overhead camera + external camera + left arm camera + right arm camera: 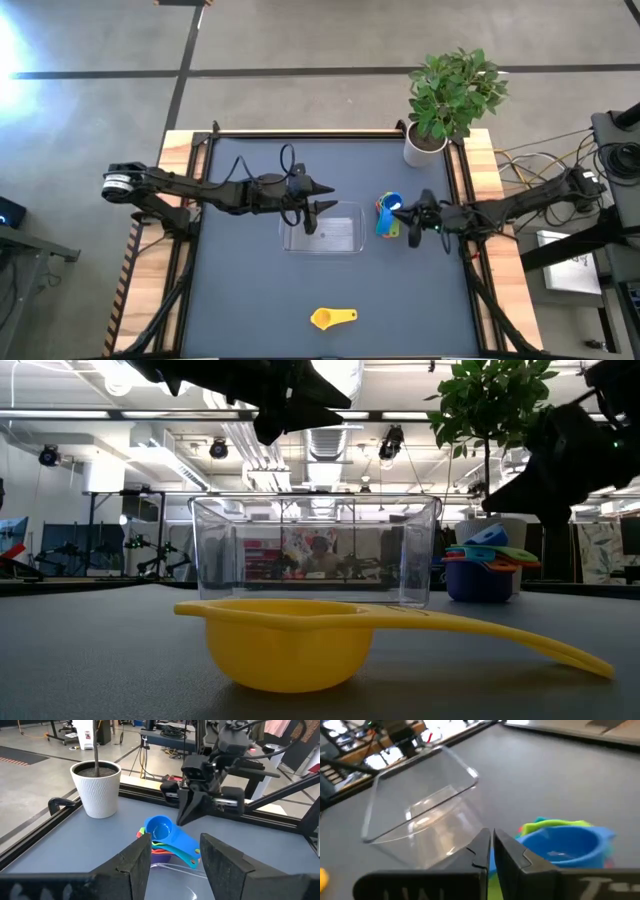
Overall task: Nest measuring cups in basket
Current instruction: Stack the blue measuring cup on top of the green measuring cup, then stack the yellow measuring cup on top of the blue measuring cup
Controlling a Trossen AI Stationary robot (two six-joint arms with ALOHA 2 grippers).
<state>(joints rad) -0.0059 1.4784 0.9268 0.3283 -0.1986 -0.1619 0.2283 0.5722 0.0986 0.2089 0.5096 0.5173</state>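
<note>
Over the clear basket point(324, 232), at its left part, hangs the left claw point(322, 198), its two dark fingers point(136, 865) spread well apart with nothing between them. The basket stands empty on the dark counter point(240, 300), directly beneath this claw and between the two arms.

Just beyond the basket's right end, close under the right claw point(412, 225), sits a nested stack of measuring cups point(388, 216). A blue cup point(161, 828) lies on top, with light blue, green and red or orange handles fanning out below it; how many cups the stack holds cannot be told. The right claw hovers just beside this stack, on the side away from the basket, its fingers point(481, 851) drawn almost together with only a narrow slit left, and it holds nothing.

Well apart from both claws, near the counter's front edge, a single yellow cup point(333, 318) lies alone, upright, with its handle pointing toward the right arm's side.

Behind the right claw, at the counter's far corner, stands a white pot point(424, 146) with a green plant point(457, 90).
</note>
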